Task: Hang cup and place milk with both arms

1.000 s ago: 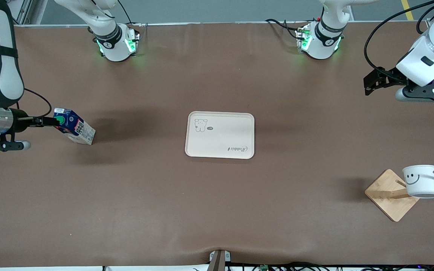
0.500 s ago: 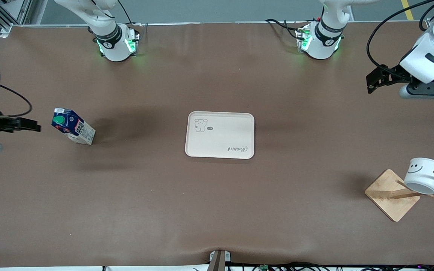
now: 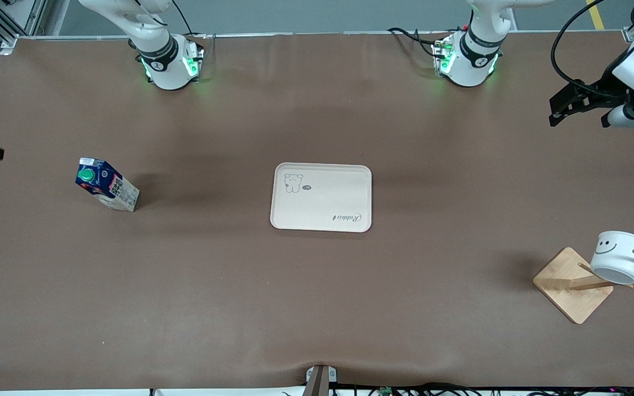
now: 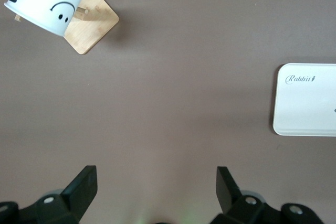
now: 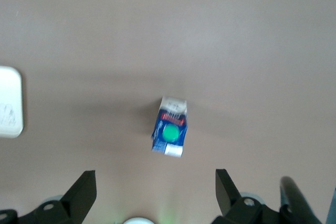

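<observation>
Both tools high (fingers spread)

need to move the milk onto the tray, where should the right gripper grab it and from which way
Probably the milk by its flat side walls below the gable, coming down from above as the right wrist view looks onto it. It stands upright on the table with the green cap facing up; the right gripper is open and empty, apparently wide enough for the carton.

The front view looks down from high across the counter (image 3: 317, 308), facing both arm bases. The left wrist view looks straight down from well above, sharing the tray (image 4: 310, 98) and cup (image 4: 44, 1). The right wrist view, equally high, shares the milk (image 5: 170, 127).
</observation>
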Robot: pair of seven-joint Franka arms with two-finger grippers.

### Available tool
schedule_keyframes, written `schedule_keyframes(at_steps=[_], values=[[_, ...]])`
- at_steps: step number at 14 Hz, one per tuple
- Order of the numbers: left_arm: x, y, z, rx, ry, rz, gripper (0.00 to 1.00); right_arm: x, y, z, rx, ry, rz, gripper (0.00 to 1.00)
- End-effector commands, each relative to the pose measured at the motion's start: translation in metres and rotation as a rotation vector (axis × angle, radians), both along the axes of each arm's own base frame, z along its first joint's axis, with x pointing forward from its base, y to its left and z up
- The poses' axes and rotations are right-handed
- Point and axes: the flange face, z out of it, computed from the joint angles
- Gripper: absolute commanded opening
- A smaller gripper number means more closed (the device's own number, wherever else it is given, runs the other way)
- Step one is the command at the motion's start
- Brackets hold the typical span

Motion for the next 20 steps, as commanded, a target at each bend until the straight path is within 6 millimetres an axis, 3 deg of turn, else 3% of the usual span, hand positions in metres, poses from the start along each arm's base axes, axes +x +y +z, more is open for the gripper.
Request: schedule_keyframes(at_steps=[1,4,6,12,15,20], values=[[-0.01,-0.007,0.007,-0.026,-0.029,-0.015,1.0,-0.03,0.014,0.02,0.011,0.011,0.018,1.0],[-0.01,-0.01,0.01,-0.025,-0.034,-0.02,1.0,-0.059,0.02,0.036,0.012,-0.041,0.024,1.0],[-0.009,-0.01,0.009,-0.024,-0.029,-0.009,1.0,-0.074,0.016,0.028,0.012,-0.063,-0.003,1.0],[-0.006,-0.011,0.004,-0.013,-0.018,-0.01,1.0,-0.064,0.014,0.017,0.011,-0.054,-0.023,1.0],[-0.006,-0.007,0.015,-0.013,-0.038,-0.004,1.0,-0.06,0.012,0.016,0.01,-0.06,-0.035,1.0],[0.002,-0.003,0.016,0.022,-0.045,-0.01,1.0,-0.058,0.008,0.013,0.009,-0.062,-0.043,1.0]])
